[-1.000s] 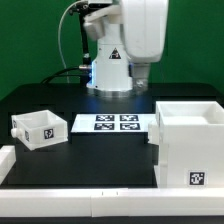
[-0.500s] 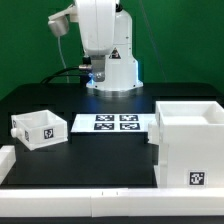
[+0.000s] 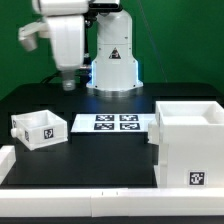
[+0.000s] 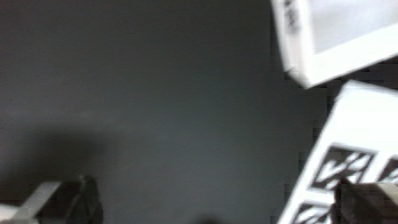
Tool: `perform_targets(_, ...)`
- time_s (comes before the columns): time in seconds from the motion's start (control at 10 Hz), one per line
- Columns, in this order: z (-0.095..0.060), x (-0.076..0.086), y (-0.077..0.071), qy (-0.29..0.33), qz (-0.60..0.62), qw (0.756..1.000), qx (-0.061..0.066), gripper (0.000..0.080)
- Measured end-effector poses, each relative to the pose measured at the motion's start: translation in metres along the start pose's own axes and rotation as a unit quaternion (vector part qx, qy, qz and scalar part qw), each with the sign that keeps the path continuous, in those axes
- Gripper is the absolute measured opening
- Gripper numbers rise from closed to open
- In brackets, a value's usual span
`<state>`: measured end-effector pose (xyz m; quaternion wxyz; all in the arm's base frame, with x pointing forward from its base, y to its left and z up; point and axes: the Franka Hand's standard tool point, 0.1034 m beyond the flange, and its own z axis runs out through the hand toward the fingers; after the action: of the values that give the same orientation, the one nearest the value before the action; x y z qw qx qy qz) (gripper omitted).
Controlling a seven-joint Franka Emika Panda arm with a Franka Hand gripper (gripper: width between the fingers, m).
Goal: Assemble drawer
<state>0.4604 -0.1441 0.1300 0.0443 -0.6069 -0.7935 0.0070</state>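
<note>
The tall white box shell (image 3: 188,143) stands on the black table at the exterior view's right, open side up, with a tag on its front. One shallow white tray (image 3: 38,128) with a tag sits at the left. No second tray is in view. My gripper (image 3: 67,84) hangs high above the table's back left, behind the tray and apart from it. In the wrist view the gripper (image 4: 224,204) is open and empty, with only dark table between the fingers (image 4: 71,200). A white open-topped part (image 4: 338,32) shows at that view's edge.
The marker board (image 3: 115,123) lies flat between the tray and the shell; it also shows in the wrist view (image 4: 356,150). A white rail (image 3: 100,205) runs along the table's front and left edges. The robot base (image 3: 112,65) stands at the back.
The arm has swung from the exterior view's right, across the middle, to the left. The gripper now hangs over the back left. The tray and the shell have not moved.
</note>
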Motion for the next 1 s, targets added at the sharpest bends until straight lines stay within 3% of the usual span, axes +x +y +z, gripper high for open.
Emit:
perform_targets(0.1, 0.007, -0.01, -0.009, 0.004, 0.023, 1.0, 0.005, 0.0649)
perform_targets(0.3, 0.005, -0.001, -0.002, 0.002, 0.017, 1.0, 0.005, 0.0649)
perform_targets(0.5, 0.009, -0.004, -0.007, 0.006, 0.006, 1.0, 0.007, 0.0649)
perform_targets(0.7, 0.03, -0.028, -0.044, 0.033, -0.072, 0.997, 0.014, 0.0649)
perform_targets(1.0, 0.054, -0.053, -0.084, 0.06, -0.116, 0.991, 0.023, 0.0649)
